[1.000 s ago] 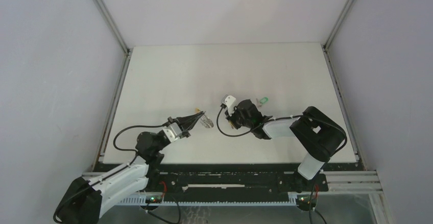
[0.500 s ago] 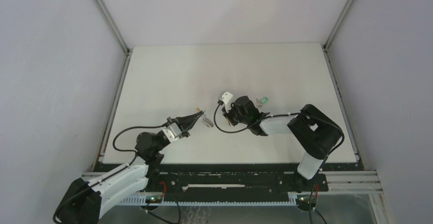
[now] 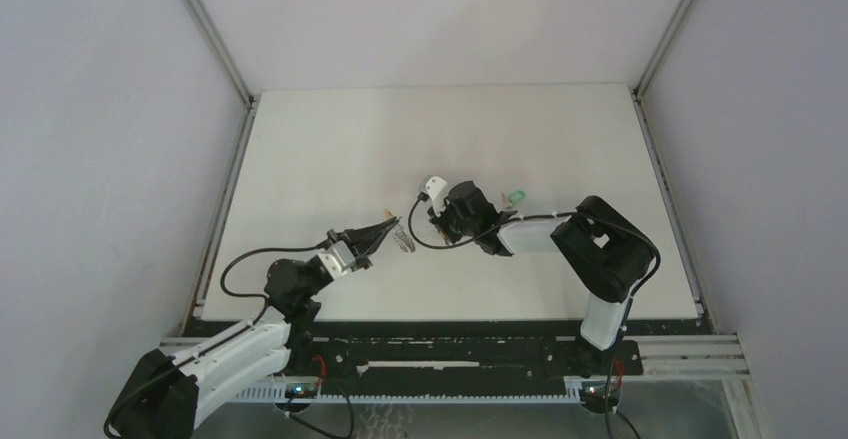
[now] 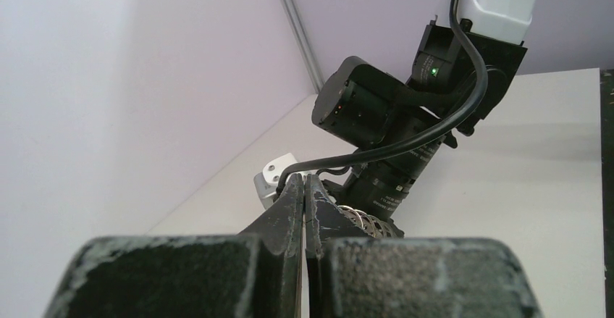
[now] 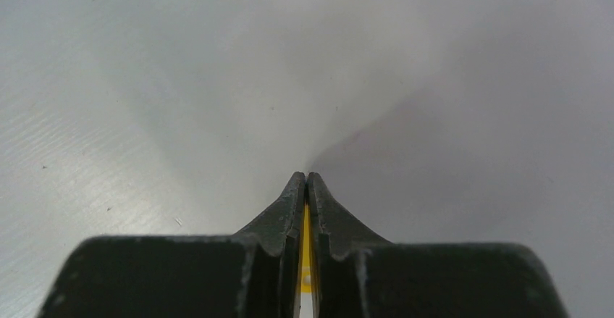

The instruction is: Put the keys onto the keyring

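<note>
The left gripper (image 4: 304, 184) is pinching the large round grey metallic keyring (image 4: 362, 220), jaws pressed together. At its 3 o'clock, the right gripper (image 5: 305, 180) is clamping tight on the tiny orange-headed metal key (image 5: 305, 260).

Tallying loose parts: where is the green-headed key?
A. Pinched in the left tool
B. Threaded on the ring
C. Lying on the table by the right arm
C: the green-headed key lies on the table, just beyond the right arm.
</note>
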